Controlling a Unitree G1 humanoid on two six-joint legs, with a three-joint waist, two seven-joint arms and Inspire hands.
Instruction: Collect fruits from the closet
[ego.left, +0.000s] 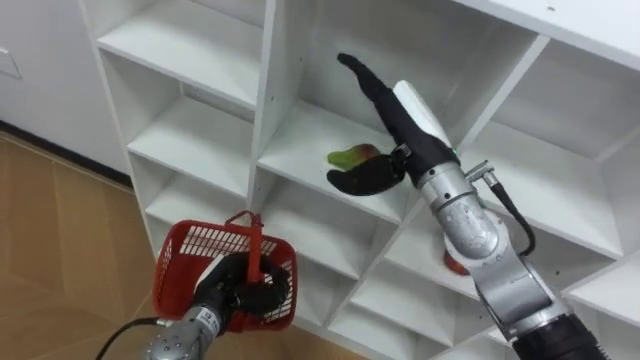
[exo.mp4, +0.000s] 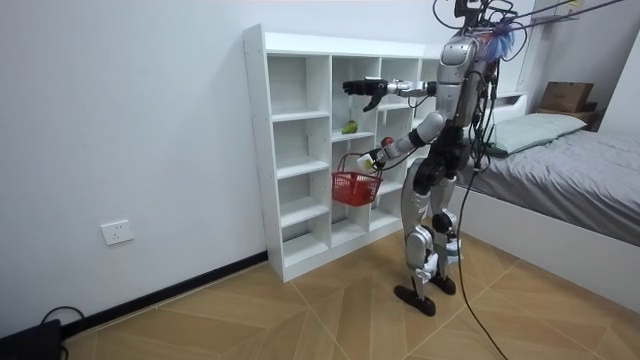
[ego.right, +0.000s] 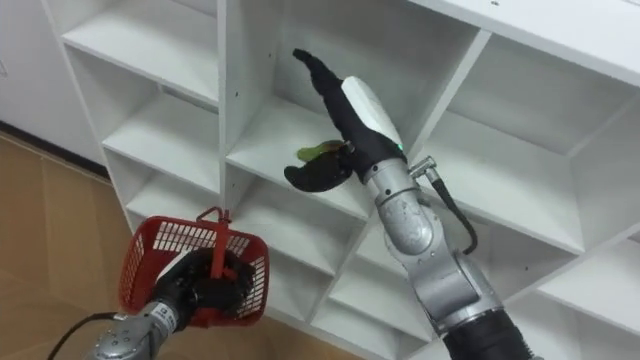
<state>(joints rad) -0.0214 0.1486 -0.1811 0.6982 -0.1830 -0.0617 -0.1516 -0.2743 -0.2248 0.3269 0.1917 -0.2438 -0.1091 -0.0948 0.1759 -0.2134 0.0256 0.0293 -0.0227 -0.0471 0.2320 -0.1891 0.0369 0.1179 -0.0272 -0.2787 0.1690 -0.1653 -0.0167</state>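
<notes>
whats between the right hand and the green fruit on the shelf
Nothing. In the room view the open right hand hangs higher than the green fruit, bare air between.

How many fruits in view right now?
1 clear: green-red fruit on the shelf beside the right hand. Red patch one shelf lower, behind that forearm, may be another. Basket in left hand: none seen.

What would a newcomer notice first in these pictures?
The right hand, fingers straight, reaches into a middle compartment of the white closet, close to a green and red fruit. Lower left, the left hand holds a red basket by its handle.
</notes>
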